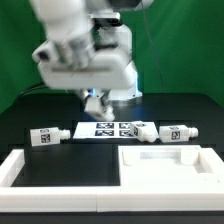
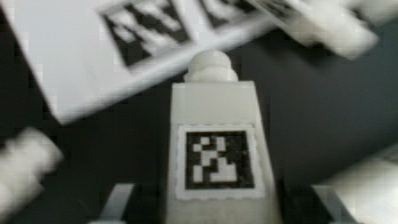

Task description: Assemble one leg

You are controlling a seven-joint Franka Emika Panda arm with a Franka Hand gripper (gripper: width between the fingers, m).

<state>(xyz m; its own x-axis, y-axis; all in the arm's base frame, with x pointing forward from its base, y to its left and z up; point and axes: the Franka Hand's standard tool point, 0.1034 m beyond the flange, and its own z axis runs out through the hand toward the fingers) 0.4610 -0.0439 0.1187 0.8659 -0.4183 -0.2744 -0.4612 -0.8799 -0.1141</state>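
One leg [image 2: 217,110] is held in the gripper [image 1: 95,103], which is closed on its sides. It hangs in the air over the marker board [image 1: 105,128]. Two other legs [image 1: 45,137] lie on the black counter [image 1: 25,122] beside that board, and a third lies on its end. A big white tray [image 1: 165,172] lies nearer the camera.

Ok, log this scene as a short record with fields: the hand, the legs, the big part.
hand: hand close by the marker board; shut on a leg
leg at hand: leg lengthwise between the fingers, tag facing the wrist camera
loose legs: one on the board's exterior-view left, two on its right
tray-like piece: front, exterior view's right
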